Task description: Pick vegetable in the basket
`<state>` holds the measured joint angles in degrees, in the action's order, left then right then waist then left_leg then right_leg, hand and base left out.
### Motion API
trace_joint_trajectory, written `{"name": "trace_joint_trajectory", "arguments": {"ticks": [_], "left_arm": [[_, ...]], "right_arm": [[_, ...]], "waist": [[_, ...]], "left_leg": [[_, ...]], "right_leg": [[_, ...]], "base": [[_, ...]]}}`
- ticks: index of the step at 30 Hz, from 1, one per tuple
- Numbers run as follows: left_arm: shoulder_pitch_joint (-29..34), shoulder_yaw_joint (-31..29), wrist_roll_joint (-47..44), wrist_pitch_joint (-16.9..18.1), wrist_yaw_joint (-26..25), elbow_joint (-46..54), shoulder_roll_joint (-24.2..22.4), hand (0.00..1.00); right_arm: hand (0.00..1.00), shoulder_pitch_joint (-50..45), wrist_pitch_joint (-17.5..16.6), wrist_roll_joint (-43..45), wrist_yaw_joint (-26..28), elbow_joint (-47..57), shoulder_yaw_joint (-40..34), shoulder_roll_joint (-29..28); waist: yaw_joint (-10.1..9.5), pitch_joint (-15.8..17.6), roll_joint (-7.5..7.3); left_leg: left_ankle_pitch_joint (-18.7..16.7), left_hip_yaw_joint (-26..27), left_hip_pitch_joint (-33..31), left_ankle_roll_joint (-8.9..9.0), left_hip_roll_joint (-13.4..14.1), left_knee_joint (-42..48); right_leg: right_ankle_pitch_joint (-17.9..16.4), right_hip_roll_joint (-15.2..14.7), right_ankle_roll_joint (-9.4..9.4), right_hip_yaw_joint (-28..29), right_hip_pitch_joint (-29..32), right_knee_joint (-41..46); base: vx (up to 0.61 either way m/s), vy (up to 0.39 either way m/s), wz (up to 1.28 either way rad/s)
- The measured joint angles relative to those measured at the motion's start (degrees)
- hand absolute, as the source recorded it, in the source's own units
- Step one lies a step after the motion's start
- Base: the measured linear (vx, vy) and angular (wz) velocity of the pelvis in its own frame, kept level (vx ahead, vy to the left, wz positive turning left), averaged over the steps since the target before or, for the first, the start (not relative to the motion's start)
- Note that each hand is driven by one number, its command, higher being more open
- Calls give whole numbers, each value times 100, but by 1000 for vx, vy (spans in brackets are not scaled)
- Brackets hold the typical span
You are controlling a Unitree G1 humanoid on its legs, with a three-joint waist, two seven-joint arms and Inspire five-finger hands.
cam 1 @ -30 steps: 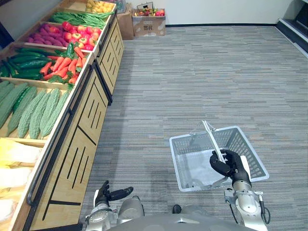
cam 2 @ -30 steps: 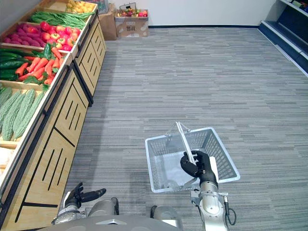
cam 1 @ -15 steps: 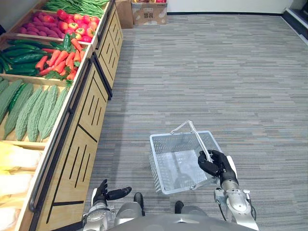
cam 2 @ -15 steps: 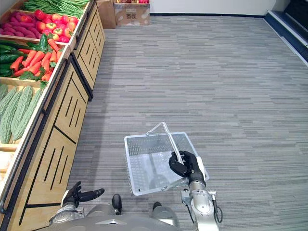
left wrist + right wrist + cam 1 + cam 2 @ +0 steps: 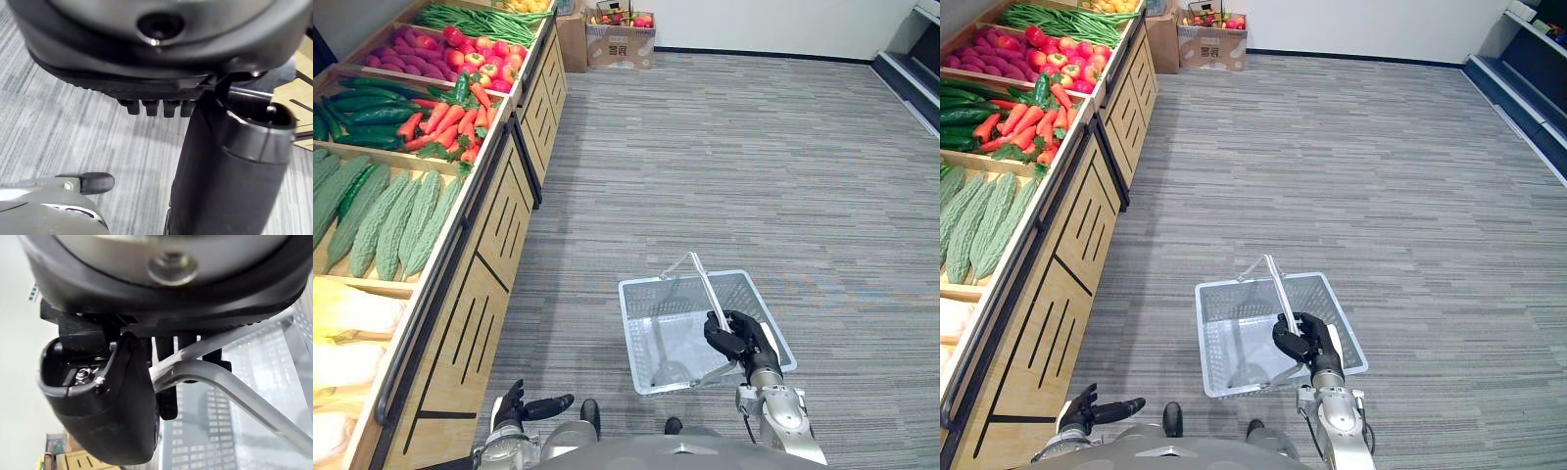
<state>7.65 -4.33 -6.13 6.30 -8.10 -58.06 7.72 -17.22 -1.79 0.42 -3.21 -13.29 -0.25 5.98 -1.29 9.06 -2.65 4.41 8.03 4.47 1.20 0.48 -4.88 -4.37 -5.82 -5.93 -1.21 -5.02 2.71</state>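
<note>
Right robot hand (image 5: 741, 338) clamped on handle (image 5: 701, 281) of basket (image 5: 629, 323); left robot hand (image 5: 516, 407) apart, 7 o'clock; gourds (image 5: 396, 220) in shelf (image 5: 480, 284), 10 o'clock.

Grey striped carpet (image 5: 754, 166) covers the floor. A long wooden display stand (image 5: 475, 294) with dark-lined front panels runs along the left. A white wall (image 5: 773, 24) with dark skirting (image 5: 773, 57) closes the far end, a cardboard box (image 5: 620, 47) at its foot. Dark shelving (image 5: 1540, 88) edges the right.
</note>
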Motion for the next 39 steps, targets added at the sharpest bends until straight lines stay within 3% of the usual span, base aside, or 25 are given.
{"name": "trace_joint_trajectory", "arguments": {"ticks": [7,18,39], "left_arm": [[17,0,-1,0,1,0,1,100],[101,3,-25,-20,5,-12,-14,100],[267,127,-23,-22,66,-124,-22,100]], "right_arm": [[0,5,0,99,0,0,-5,0],[0,194,1,1928,-172,1,-158,-178],[0,234,1,1788,-222,26,-232,-179]], "waist": [[-2,-1,-1],[5,-59,38],[112,-282,133]], "left_leg": [[-1,-1,0,1,0,-1],[-43,75,-7,-7,5,7],[-65,117,108,13,17,9]], "right_leg": [[0,-2,-1,-4,0,-6],[69,-12,-25,-32,-26,-183],[116,-16,-54,-67,-181,-340]], "base": [[0,0,0],[4,0,-3],[-3,0,-1]]}}
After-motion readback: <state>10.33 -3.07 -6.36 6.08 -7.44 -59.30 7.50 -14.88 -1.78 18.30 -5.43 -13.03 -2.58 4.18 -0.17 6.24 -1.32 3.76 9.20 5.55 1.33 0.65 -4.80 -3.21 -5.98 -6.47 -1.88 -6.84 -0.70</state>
